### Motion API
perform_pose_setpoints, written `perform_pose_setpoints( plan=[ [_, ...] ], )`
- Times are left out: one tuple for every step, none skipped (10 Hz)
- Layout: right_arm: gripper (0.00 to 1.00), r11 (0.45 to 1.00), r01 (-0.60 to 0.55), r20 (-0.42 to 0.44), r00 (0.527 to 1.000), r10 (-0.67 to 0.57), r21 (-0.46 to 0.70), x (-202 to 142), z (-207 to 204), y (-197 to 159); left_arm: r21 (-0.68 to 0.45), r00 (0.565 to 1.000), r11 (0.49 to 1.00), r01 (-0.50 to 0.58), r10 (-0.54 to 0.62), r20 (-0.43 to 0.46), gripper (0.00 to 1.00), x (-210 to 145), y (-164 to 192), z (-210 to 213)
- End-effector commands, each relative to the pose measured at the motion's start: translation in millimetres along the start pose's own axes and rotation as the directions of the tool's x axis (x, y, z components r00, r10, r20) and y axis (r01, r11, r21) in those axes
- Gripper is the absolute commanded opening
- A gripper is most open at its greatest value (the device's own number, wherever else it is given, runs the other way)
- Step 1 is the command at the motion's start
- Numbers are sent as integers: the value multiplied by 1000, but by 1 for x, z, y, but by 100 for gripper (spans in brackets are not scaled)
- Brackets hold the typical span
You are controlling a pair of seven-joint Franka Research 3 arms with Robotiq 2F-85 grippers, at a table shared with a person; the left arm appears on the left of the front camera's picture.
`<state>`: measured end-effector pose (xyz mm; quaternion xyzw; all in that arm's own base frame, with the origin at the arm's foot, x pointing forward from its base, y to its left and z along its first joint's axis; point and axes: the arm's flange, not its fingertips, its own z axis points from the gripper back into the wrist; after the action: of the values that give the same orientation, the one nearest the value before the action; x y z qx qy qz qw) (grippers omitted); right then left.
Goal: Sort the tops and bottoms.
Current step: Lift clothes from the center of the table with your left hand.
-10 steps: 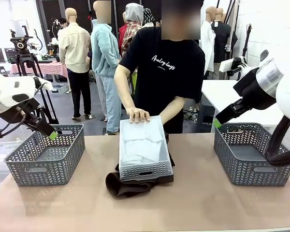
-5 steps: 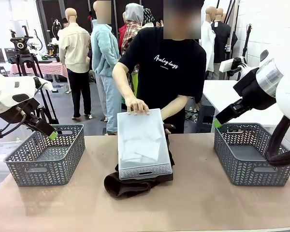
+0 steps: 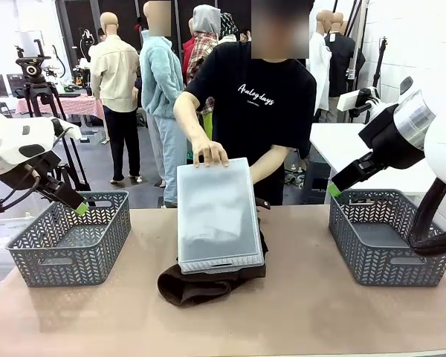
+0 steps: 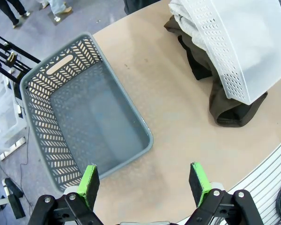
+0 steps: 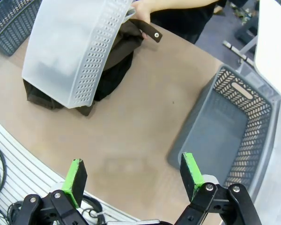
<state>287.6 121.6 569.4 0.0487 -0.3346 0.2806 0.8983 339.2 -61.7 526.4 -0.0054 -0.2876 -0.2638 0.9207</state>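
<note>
the left gripper [image 4: 143, 182] hangs with its two green pads spread wide and nothing between them. at its eleven o'clock, in the left wrist view, stands the left grey basket [image 3: 30, 256], holding no cloth, at the nine o'clock side of the table [image 3: 312, 312].

in the middle lies the pile of clothes, under a white basket [image 3: 217, 216] that is tilted up on its near edge, bottom facing the robot. a person's hand [image 3: 209, 154] grips its far rim at twelve o'clock. the light grey garment [image 4: 177, 13] is soft and plain; a fold of it shows at the basket's mouth. the dark brown trousers [image 3: 187, 286] are thick and bunched, spilling out from under the basket toward seven o'clock. black cloth [image 5: 116, 70] lies beneath the basket too, touching the trousers; how many black pieces there are cannot be told.

the right grey basket [image 3: 390, 238] stands at the table's three o'clock, also without cloth. the right gripper [image 5: 133, 176] is spread wide too, gripping nothing, with that basket at its two o'clock and the pile at its ten o'clock.

counted: three baskets, two grey and one white; one pair of brown trousers; one light grey piece; two grippers; one hand on the basket.
</note>
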Motion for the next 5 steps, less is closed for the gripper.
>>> perform_pose_setpoints(
  plan=[
    [100, 1000, -5, 2, 1000, 6, -5, 1, -3, -1, -5, 1000, 1000, 4, -4, -4, 100, -1, 0, 2],
    [100, 1000, -5, 2, 1000, 6, -5, 1, -3, -1, -5, 1000, 1000, 4, -4, -4, 100, -1, 0, 2],
    [100, 1000, -5, 2, 1000, 6, -5, 1, -3, -1, -5, 1000, 1000, 4, -4, -4, 100, -1, 0, 2],
    [100, 1000, -5, 2, 1000, 6, -5, 1, -3, -1, -5, 1000, 1000, 4, -4, -4, 100, -1, 0, 2],
    [100, 1000, -5, 2, 1000, 6, -5, 1, -3, -1, -5, 1000, 1000, 4, -4, -4, 100, -1, 0, 2]
  ],
)
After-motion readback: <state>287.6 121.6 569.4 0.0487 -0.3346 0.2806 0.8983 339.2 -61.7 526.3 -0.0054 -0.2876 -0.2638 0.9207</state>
